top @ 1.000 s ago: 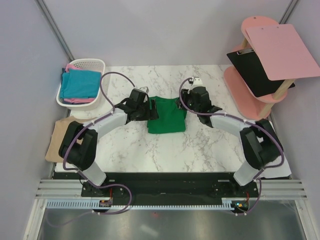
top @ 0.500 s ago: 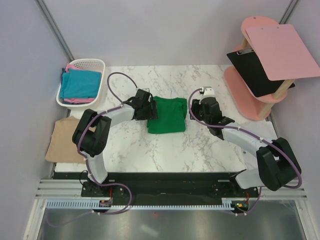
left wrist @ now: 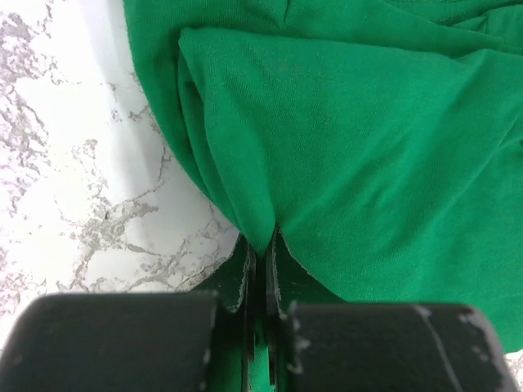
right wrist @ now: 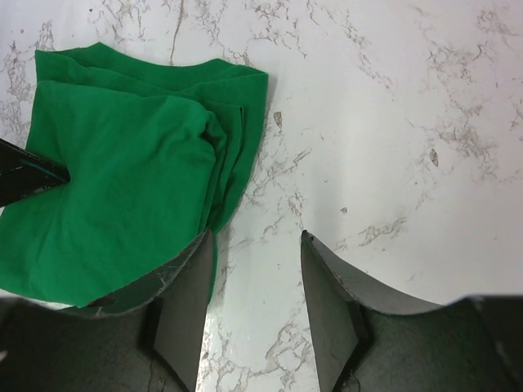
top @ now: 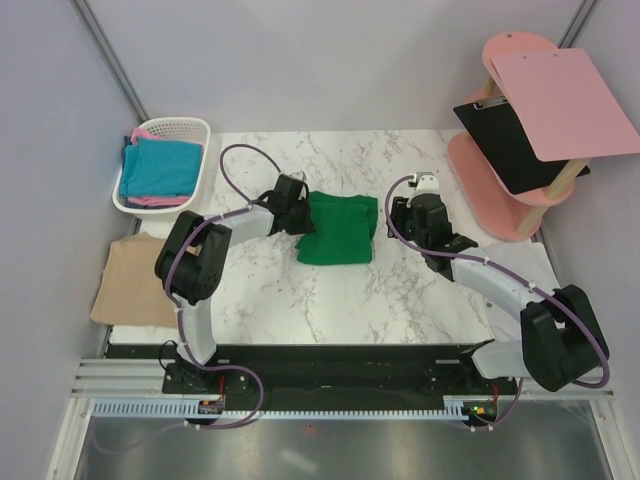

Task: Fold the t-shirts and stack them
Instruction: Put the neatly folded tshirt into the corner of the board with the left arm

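Observation:
The bright green t-shirt (top: pixel 338 228) lies folded into a small rectangle at the table's middle. My left gripper (top: pixel 301 217) is at the shirt's left edge, shut on a pinch of green cloth (left wrist: pixel 263 237); the green t-shirt (left wrist: pixel 368 147) fills most of the left wrist view. My right gripper (top: pixel 398 216) hangs just right of the shirt, open over bare marble (right wrist: pixel 255 233), with nothing between its fingers. Its left finger overlaps the green t-shirt (right wrist: pixel 122 180) edge in the right wrist view. A tan t-shirt (top: pixel 125 280) lies flat at the table's left edge.
A white basket (top: pixel 197 127) at the back left holds a teal-blue t-shirt (top: pixel 158 168) over a pink one (top: pixel 160 201). A pink stand (top: pixel 490 170) with a black and a pink clipboard stands at the back right. A white paper sheet (top: pixel 540 258) lies under the right arm.
My left gripper has moved onto the shirt's left edge and shut on the cloth. The right gripper has drawn back to the right, off the shirt.

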`<action>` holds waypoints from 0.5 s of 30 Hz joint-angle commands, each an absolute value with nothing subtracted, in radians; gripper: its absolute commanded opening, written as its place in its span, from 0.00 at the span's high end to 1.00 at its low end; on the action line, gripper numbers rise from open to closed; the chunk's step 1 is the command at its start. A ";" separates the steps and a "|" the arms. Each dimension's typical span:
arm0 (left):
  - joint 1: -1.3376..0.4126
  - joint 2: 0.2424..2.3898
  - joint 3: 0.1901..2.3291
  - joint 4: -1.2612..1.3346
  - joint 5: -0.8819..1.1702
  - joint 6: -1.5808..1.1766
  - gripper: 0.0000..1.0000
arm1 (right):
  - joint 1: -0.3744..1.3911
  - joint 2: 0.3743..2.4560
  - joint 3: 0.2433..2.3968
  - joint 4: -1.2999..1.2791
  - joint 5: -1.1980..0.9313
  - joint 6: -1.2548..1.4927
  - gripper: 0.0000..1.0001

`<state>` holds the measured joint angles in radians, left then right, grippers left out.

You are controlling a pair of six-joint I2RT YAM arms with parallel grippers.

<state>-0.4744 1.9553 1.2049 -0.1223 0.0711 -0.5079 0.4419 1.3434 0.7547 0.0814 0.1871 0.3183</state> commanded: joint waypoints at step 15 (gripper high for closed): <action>-0.324 1.660 1.407 -0.994 -0.153 -0.321 0.98 | 0.437 1.275 0.718 0.087 0.080 0.347 0.44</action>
<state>-0.3851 1.7473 1.3880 -0.7704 -0.0917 -0.3969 0.4408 1.3079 0.7250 0.0704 0.1169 0.3367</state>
